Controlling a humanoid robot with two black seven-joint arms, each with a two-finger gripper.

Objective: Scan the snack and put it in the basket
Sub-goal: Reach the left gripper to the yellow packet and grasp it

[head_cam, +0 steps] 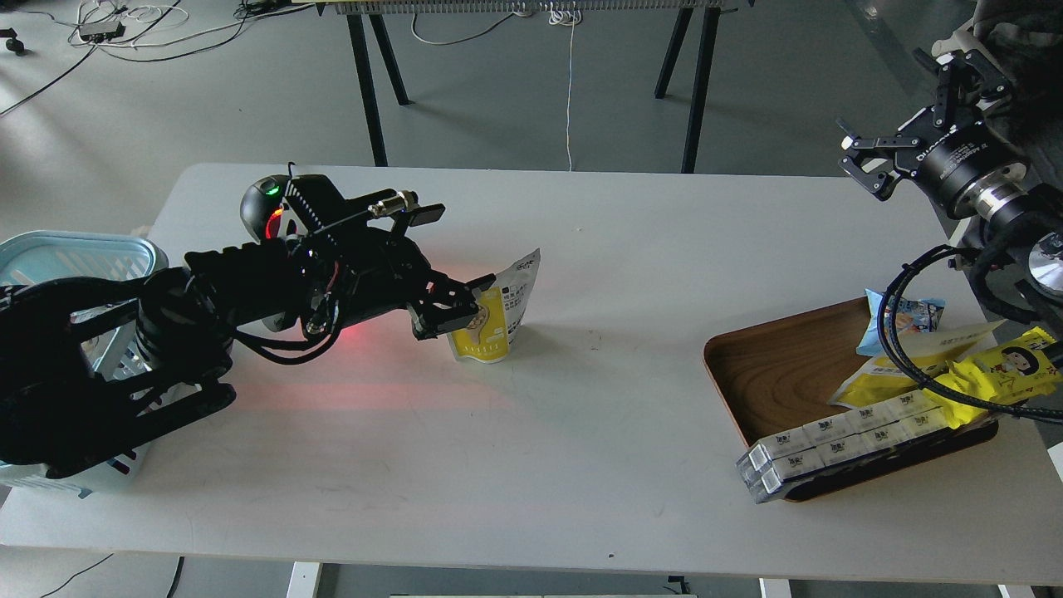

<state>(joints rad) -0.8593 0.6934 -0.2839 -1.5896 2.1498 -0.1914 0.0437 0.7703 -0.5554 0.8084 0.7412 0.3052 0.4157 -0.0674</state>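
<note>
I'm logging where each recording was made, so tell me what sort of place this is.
Probably a lab or workshop set up as a mock checkout: a plain white table on a bare grey floor with loose cables, a barcode scanner glowing red, and a blue basket beside a wooden tray of snacks.

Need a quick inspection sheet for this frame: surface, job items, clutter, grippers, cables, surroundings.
Surface: white table, a red glow on it near the left arm.
Job's things: snack standing upright at table centre-left, white back panel showing; basket at the table's left edge, partly behind the left arm.
Clutter: wooden tray at right holding a row of white boxes, a yellow wrapper and other packs; scanner with green and red lights behind the left arm.
Grippers: left gripper open at the snack; right gripper open, raised, holding nothing.
Cables: black cable looping from the right arm over the tray.
Surroundings: grey floor, black table legs, floor wires.
</note>
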